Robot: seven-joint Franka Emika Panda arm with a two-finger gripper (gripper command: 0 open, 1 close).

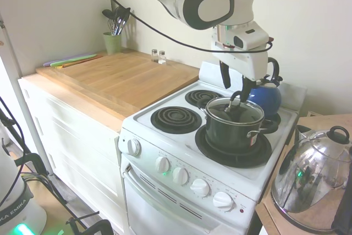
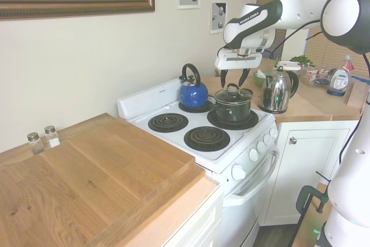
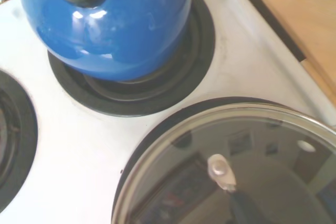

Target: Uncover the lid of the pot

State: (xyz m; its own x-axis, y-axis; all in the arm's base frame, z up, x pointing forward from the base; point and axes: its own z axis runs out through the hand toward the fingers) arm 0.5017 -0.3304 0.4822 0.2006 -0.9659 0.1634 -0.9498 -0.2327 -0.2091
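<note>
Wrist view: blue kettle (image 3: 113, 22) just beside lid (image 3: 236, 161).

Blue kettle (image 1: 264, 96) just behind lid (image 1: 235, 110).

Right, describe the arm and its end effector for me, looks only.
The arm is glossy white with rounded links and dark grey-black oval joint caps; one link carries white lettering on a black band. A black cable runs along it. The end effector has a boxy white body with a small dark panel, ending in two slim black fingers.
</note>
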